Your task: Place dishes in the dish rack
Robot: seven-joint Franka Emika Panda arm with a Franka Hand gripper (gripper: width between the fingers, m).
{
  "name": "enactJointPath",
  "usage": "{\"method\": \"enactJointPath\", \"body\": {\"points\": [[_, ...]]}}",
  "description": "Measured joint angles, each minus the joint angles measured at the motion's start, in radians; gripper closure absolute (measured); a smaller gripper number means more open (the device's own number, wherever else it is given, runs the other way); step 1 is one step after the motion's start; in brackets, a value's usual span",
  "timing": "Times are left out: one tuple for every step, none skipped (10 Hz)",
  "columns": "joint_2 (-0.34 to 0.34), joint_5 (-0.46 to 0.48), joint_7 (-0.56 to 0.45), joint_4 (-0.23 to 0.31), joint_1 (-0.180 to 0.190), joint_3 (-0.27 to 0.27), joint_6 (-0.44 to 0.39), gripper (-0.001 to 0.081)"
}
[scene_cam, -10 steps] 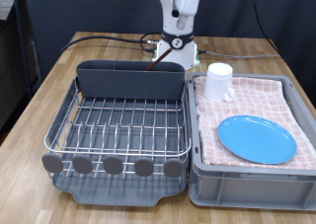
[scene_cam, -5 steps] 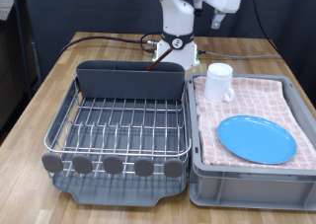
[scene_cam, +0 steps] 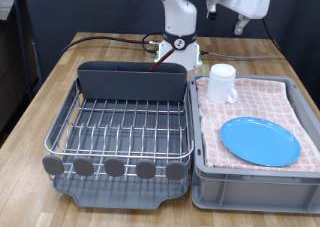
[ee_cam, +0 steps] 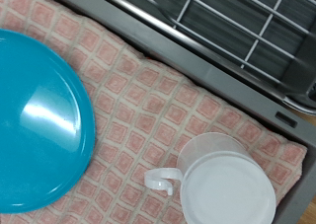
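Dish rack [scene_cam: 120, 127], silver wire on dark grey tray, at the exterior view's left on the wooden worktop [scene_cam: 35, 107]; wire bed bare, no plate or mug loaded. Dark grey cutlery bin [scene_cam: 133, 80] along the far edge of the rack; something reddish just behind its rim, possibly the wooden spoon, too small to confirm.

Near right: grey crate [scene_cam: 255, 182] lined with checked cloth [scene_cam: 260, 97]. Light-blue plate [scene_cam: 259, 141] lying flat on the cloth at the near end; white mug [scene_cam: 222, 82] upside down at the far left corner of the crate, just beside the rack. In the wrist view, mug [ee_cam: 227, 189] seen from above, mouth down, handle turned towards the plate [ee_cam: 35, 120]; plate and mug near each other but apart.

Far, top right: gripper [scene_cam: 240, 25] high above the far end of the crate, carrying nothing, touching nothing. Fingers only a small dark shape here and absent from the wrist view; they are spread fully open.

Judged good practice for a pick from here: straight descent over the mug, clear of the crate wall and the rack's edge, with a firm hold on the handle; for the flat plate, access to an edge required.

Wrist view cut off at plate and mug. Bin interior hidden.
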Motion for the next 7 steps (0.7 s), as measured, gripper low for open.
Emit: {"method": "enactJointPath", "body": {"points": [[0.012,-0.008,-0.038,0.01,0.001,0.003,0.033,0.0004],[0.031,-0.011,-0.066,0.026,0.002,0.009,0.059,0.0004],[0.055,-0.011,-0.082,0.049,0.004,0.016,0.069,0.0004],[0.081,-0.008,-0.087,0.074,0.007,0.023,0.073,0.0004],[0.108,0.007,-0.09,0.098,0.01,0.03,0.073,0.0004],[0.135,0.013,-0.091,0.119,0.011,0.035,0.072,0.0004],[0.159,0.017,-0.091,0.133,0.012,0.042,0.072,0.0004]]}}
